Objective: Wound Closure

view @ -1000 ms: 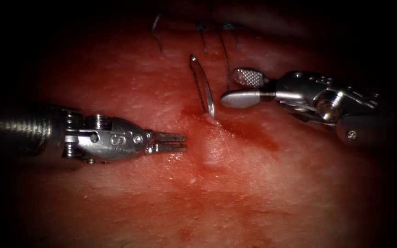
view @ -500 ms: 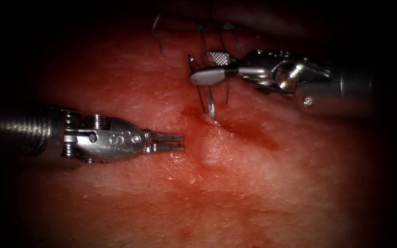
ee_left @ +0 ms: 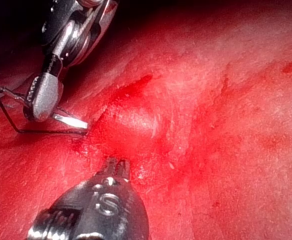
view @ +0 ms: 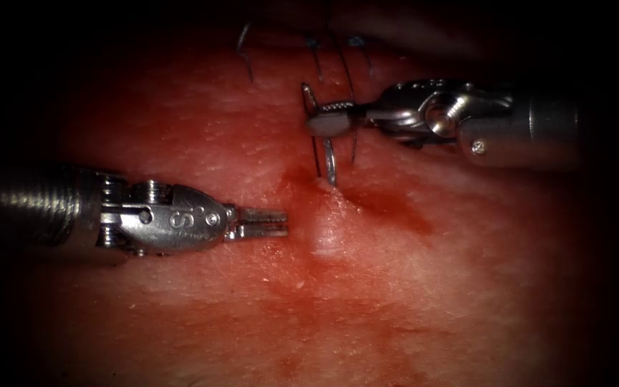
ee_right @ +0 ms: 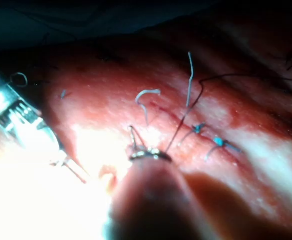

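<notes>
Needle (view: 322, 140) stands in the tissue (view: 410, 287) at twelve o'clock of centre, one end buried beside the cut, and the right tool (view: 329, 118), gaping a second ago, now pinches its upper curve while the left tool (view: 270, 222), nine o'clock, sits pressed together, empty.

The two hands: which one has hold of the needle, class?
The right arm's hand, entering from the right: its jaws are shut on the needle near the upper end of its curve, whose lower end sits in the tissue. The left arm's hand holds nothing.
</notes>
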Available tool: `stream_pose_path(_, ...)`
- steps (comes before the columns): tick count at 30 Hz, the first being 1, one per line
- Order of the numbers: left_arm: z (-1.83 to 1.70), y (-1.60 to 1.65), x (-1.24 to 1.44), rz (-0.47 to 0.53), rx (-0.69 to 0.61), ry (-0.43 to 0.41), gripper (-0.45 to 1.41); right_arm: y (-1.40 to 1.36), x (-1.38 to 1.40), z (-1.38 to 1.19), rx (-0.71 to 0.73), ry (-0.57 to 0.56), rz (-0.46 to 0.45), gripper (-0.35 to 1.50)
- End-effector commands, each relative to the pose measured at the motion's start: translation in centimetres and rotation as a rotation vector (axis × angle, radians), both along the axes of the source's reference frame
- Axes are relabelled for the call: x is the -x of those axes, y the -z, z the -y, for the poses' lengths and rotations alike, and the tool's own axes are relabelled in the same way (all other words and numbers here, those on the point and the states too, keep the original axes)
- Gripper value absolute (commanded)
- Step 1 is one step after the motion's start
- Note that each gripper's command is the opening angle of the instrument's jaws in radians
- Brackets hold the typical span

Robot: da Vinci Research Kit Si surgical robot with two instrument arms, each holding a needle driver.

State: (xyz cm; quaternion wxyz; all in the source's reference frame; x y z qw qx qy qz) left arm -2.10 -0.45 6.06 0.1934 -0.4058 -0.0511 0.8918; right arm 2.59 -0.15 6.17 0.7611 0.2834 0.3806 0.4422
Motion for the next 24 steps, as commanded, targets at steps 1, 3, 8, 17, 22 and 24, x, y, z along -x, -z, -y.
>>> stream_pose_path(1, 0.0, -0.05, 0.06, 0.001, 0.001, -0.001, -0.2, -0.04, -0.01, 0.01, 0.011, -0.022, -0.013, -0.35)
stream_pose_path(3, 0.0, -0.05, 0.06, 0.001, 0.001, -0.001, -0.2, -0.03, 0.05, 0.07, 0.036, -0.064, -0.052, -0.35)
stream_pose_path(8, 0.0, -0.05, 0.07, 0.0, 0.002, 0.0, -0.21, -0.02, 0.28, 0.18, 0.089, -0.185, -0.166, -0.35)
stream_pose_path(17, 0.03, -0.07, 0.1, 0.006, 0.003, 0.0, -0.21, 0.0, 0.48, 0.28, -0.055, -0.365, -0.197, -0.35)
stream_pose_path(22, 0.04, -0.07, 0.1, 0.006, 0.003, 0.0, -0.21, -0.07, 0.4, 0.44, -0.321, -0.439, -0.231, -0.35)
stream_pose_path(24, 0.04, -0.07, 0.1, 0.006, 0.003, 0.0, -0.21, -0.11, 0.37, 0.51, -0.37, -0.444, -0.24, -0.35)
